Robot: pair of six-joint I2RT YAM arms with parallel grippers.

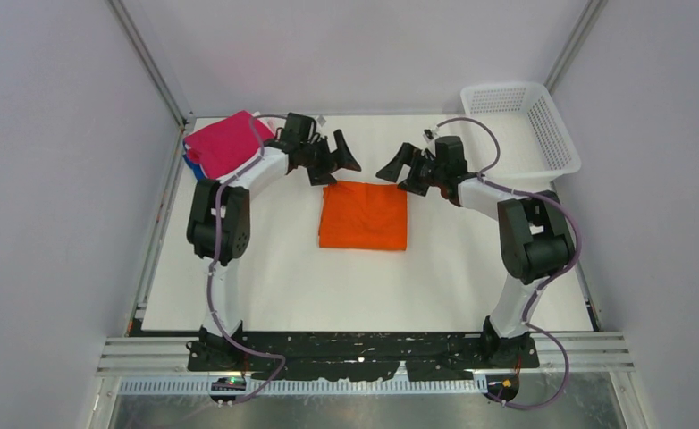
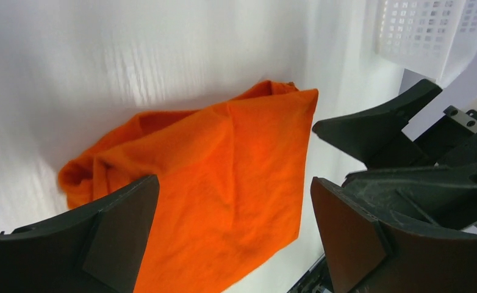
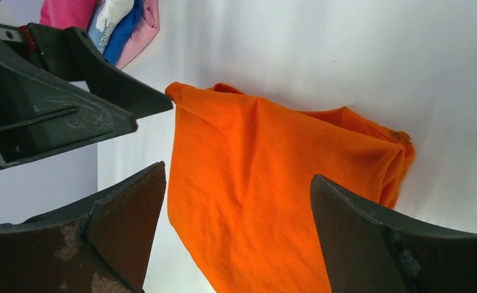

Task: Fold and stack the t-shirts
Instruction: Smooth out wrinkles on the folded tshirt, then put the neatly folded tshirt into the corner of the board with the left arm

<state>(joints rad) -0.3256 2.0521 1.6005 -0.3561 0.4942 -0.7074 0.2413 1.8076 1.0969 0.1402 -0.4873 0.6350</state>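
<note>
Bright orange cloth t-shirt (image 1: 364,215) being shown folded into rectangle on white tabletop (image 1: 265,277); left tool (image 1: 334,162), right tool (image 1: 402,175) being held spread, nothing gripped.

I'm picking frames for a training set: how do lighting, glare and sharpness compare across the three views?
Top external: even soft light, sharp, the orange t-shirt barely shadowed. Left wrist: the table washes out to streaky near-white, the left gripper dark in the foreground. Right wrist: the same overexposed white, the right gripper dark, its scuffs legible.
</note>
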